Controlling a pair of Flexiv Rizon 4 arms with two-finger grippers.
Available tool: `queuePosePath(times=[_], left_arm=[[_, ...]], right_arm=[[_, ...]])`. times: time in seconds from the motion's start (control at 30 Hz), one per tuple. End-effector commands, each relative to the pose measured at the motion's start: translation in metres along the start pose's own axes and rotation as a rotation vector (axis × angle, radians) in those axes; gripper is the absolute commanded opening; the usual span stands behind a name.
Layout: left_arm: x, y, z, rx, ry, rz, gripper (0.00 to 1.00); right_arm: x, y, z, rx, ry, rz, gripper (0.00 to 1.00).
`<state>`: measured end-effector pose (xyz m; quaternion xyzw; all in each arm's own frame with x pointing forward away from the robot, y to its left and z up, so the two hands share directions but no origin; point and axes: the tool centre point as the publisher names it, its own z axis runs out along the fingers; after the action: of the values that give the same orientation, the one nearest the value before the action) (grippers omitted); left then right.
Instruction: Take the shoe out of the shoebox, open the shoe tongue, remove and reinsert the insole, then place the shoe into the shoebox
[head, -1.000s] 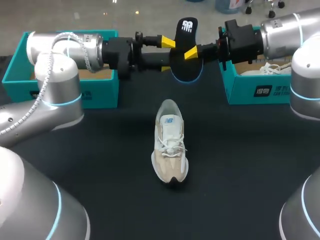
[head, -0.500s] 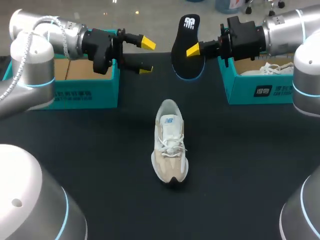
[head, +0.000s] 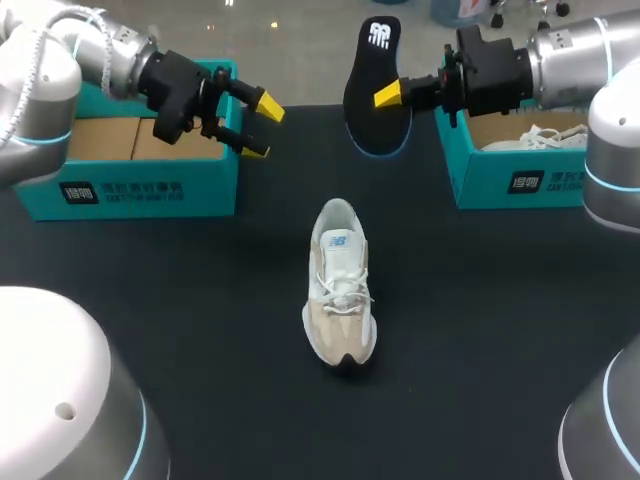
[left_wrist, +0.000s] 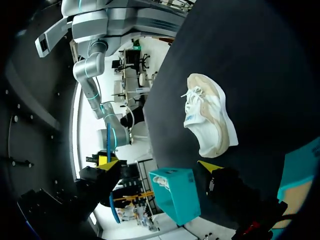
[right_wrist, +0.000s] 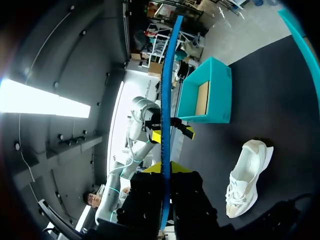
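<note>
Head view: shoe (head: 340, 290) lies out of its box on its sole in the middle of the black table (head: 480, 330), so step one is done. Insole (head: 375, 85) is out too, held up above the table's far side by the right gripper (head: 392, 96), fingers pinched on it. Left gripper (head: 262, 128) hovers in front of the left shoebox (head: 130, 185), fingers wide, holding nothing. Right shoebox (head: 520, 180) holds a second shoe (head: 545, 135). Left to do, I judge: reinsert the insole, then box the shoe. Tongue state too small to tell.

Left wrist view: fingers spread wide with nothing between them, shoe (left_wrist: 207, 122) well ahead on dark cloth-like surface.

Right wrist view: insole (right_wrist: 167, 100) seen edge-on, clamped between the fingers; shoe (right_wrist: 245, 177) lies off to one side, left shoebox (right_wrist: 207, 92) beyond.
</note>
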<state>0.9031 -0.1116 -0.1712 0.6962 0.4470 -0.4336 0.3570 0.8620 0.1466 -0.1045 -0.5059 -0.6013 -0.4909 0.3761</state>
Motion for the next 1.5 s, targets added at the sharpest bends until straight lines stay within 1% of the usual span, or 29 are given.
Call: queuePosePath(times=[0.03,0.2,0.33,0.47,0.6,0.73,0.77,1.37,1.4,1.47,1.5], left_arm=[[0.009,0.003,-0.013,0.029,0.064,0.012,1.00],[0.026,0.006,-0.029,-0.006,0.110,-0.003,1.00],[0.035,0.013,-0.038,-0.082,0.136,-0.028,1.00],[0.035,0.013,-0.038,-0.082,0.136,-0.028,1.00],[0.035,0.013,-0.038,-0.082,0.136,-0.028,1.00],[0.035,0.013,-0.038,-0.082,0.136,-0.028,1.00],[0.035,0.013,-0.038,-0.082,0.136,-0.028,1.00],[0.035,0.013,-0.038,-0.082,0.136,-0.028,1.00],[0.035,0.013,-0.038,-0.082,0.136,-0.028,1.00],[0.035,0.013,-0.038,-0.082,0.136,-0.028,1.00],[0.035,0.013,-0.038,-0.082,0.136,-0.028,1.00]], right_arm=[[0.000,0.000,0.001,-0.006,0.002,-0.013,0.00],[0.000,0.001,-0.001,-0.013,0.008,-0.029,0.00],[-0.001,0.002,-0.001,-0.015,0.009,-0.029,0.00],[-0.002,0.004,-0.001,-0.017,0.011,-0.039,0.00],[0.001,0.009,0.001,-0.044,0.023,-0.086,0.00],[0.009,0.014,0.006,-0.073,0.060,-0.242,0.00],[0.010,0.015,0.007,-0.086,0.055,-0.263,0.00],[0.010,0.015,0.007,-0.086,0.055,-0.263,0.00],[0.008,0.019,0.009,-0.101,0.052,-0.292,0.00],[0.007,0.027,0.012,-0.098,0.015,-0.366,0.00],[0.007,0.031,0.012,-0.116,0.006,-0.404,0.00]])
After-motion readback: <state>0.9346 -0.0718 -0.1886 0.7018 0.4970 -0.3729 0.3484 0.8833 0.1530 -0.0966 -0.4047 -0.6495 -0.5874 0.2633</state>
